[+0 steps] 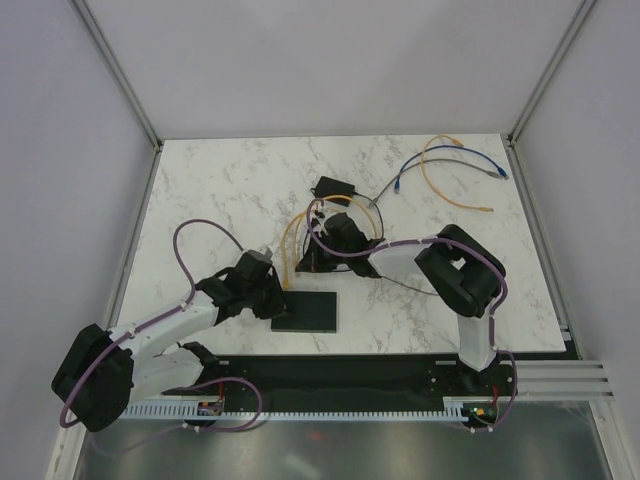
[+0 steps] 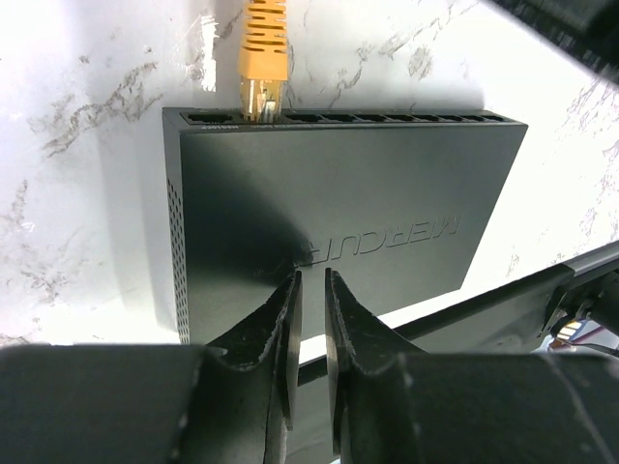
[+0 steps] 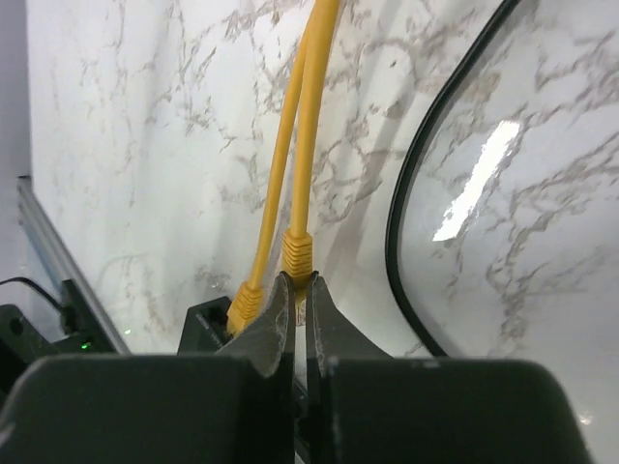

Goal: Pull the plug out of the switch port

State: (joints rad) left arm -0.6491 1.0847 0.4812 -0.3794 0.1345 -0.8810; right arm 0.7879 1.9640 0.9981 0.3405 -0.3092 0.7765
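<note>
Left wrist | left gripper [image 2: 309, 290] nearly closed above switch [image 2: 348, 227] | plug [image 2: 262, 92] seated beyond

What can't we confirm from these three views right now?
- Whether the orange plug is latched in the switch: left wrist view shows only its back.
- What the right gripper is pinching: its own fingers hide it.
- Top view: left gripper hides the port row.
- Spare cable connectors: too small.

Right gripper [image 3: 300, 300] at the orange plugs

Its fingers, nearly closed, pinch one orange plug [image 3: 297, 253]; a second orange plug [image 3: 246, 298] sits beside it; a black cable [image 3: 411, 193] curves across the marble table [image 3: 145, 145].
</note>
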